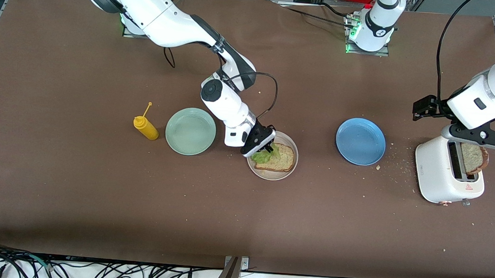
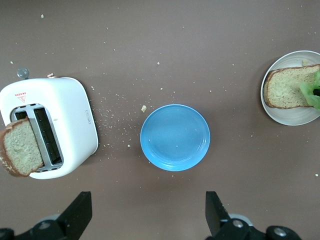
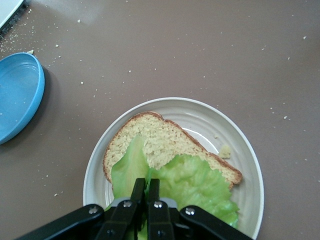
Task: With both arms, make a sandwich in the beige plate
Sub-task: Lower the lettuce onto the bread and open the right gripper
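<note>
Currently the right hand [image 3: 146, 192], clenched on the ruffled green lettuce leaf [image 3: 192, 184], lays it on the speckled brown bread slice [image 1: 281, 157] in the round beige plate [image 1: 290, 171] mid-worktop; next it lets go, then the released left hand [image 2: 147, 212] over the white toaster [image 1: 434, 174] takes the second slice [image 1: 473, 158].

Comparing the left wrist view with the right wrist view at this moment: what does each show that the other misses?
Only the left wrist view: the white toaster with a bread slice sticking out of its slot, and the open left gripper above the table near the whole blue plate.

Only the right wrist view: the right gripper, shut on the lettuce leaf, over the beige plate.

Both: the beige plate, the bread slice on it, the lettuce and at least part of the blue plate.
</note>
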Controlling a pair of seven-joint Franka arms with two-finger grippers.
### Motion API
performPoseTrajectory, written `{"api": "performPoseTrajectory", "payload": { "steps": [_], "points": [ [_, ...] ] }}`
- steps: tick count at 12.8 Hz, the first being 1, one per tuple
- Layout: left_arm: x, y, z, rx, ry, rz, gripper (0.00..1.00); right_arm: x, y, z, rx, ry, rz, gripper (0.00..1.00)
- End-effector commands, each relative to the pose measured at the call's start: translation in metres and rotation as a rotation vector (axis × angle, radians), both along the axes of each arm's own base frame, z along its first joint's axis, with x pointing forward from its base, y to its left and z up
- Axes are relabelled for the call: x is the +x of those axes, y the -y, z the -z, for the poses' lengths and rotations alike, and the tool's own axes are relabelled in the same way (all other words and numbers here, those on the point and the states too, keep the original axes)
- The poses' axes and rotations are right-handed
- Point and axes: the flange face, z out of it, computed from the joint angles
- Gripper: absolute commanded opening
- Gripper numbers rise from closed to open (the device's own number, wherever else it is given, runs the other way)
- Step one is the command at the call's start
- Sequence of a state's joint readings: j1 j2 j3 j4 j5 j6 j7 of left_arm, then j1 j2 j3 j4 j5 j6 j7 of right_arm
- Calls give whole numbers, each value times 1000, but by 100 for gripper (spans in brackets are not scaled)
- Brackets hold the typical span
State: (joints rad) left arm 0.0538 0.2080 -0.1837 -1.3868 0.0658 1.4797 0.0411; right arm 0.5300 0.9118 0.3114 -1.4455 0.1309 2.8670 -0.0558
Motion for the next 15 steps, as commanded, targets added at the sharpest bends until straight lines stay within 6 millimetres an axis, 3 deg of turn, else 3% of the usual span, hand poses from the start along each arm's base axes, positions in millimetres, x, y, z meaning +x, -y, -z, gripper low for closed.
{"api": "performPoseTrajectory", "payload": {
  "steps": [1,2,3,4,12,14,15],
  "points": [
    [-2,-2,-5,-5,-4,-6,100,1,-6,8,23,37,-4,0],
    [-2,-1,-5,-5,-4,-5,100,0,-6,9,23,47,-13,11],
    [-2,-2,-5,-5,-4,-6,100,1,-5,8,24,47,-9,67],
    [-2,-3,-5,-5,-4,-8,100,2,-5,8,22,50,-12,100],
    [-2,-2,-5,-5,-4,-6,100,9,-1,-24,41,66,3,100],
    [-2,-2,-5,-5,-4,-6,100,10,13,-45,-4,22,-13,100],
    [-2,-2,-5,-5,-4,-6,100,11,30,-53,-42,-14,-16,100]
  ]
}}
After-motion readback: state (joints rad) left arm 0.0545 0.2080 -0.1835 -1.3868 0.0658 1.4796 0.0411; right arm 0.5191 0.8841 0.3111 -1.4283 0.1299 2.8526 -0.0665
